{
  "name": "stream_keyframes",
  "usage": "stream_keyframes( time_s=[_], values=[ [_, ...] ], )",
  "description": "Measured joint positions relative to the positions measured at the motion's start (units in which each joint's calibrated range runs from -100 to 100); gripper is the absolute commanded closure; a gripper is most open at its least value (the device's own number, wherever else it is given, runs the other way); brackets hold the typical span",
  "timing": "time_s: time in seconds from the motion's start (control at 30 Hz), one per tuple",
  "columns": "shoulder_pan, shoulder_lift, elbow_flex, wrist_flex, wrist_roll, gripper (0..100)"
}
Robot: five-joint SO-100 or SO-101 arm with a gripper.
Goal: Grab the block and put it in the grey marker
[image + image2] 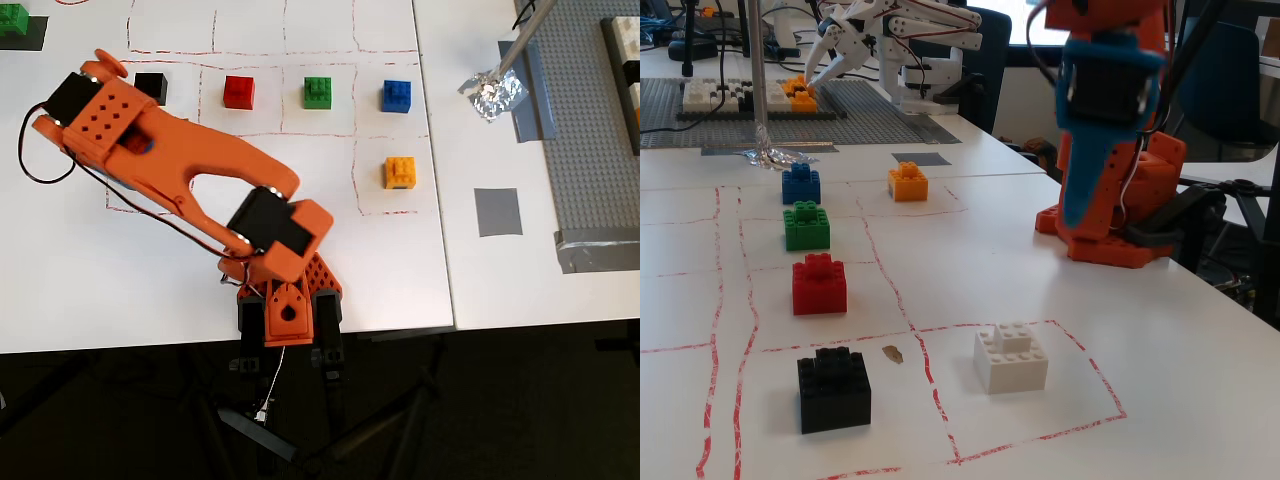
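Block (1011, 358) sits on white sheet nr its near edge in fixed view, w/ black brick (833, 388) beside. Grey marker (497, 211) by right table edge overhead. Gripper state: empty, open or shut can't tell, hidden.

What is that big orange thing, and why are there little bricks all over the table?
The orange thing is a robot arm bolted to a white table. One picture looks straight down from above. The other is taken from the side, low over the table.

Toy bricks sit inside red drawn squares: black, red, green, blue and orange-yellow. The white block shows only from the side, because the arm hides it from above.

The dark grey square of tape is where the white block should go. Crumpled silver foil lies near it.

The blue pointed part in the side picture seems to be one of the arm's fingers. I cannot tell whether they are open. Nothing is held: the white block sits on the table.
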Motion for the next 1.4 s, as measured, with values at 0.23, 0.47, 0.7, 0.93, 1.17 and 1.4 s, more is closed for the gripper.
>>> stream_keyframes(
  time_s=[0.23, 0.47, 0.7, 0.93, 1.17, 1.4],
  values=[
    [-3.29, 13.58, -10.73, -4.18, 3.81, 91],
    [-3.19, 17.1, -17.31, -4.34, 8.5, 79],
    [-3.09, 22.95, -17.31, -4.5, 11.04, 78],
    [-3.09, 25.35, -17.04, -5.63, 11.77, 78],
    [-2.59, 25.35, -12.35, -6.43, 12.6, 76],
    [-0.3, 25.27, -7.57, -7.07, 14.07, 72]
  ],
)
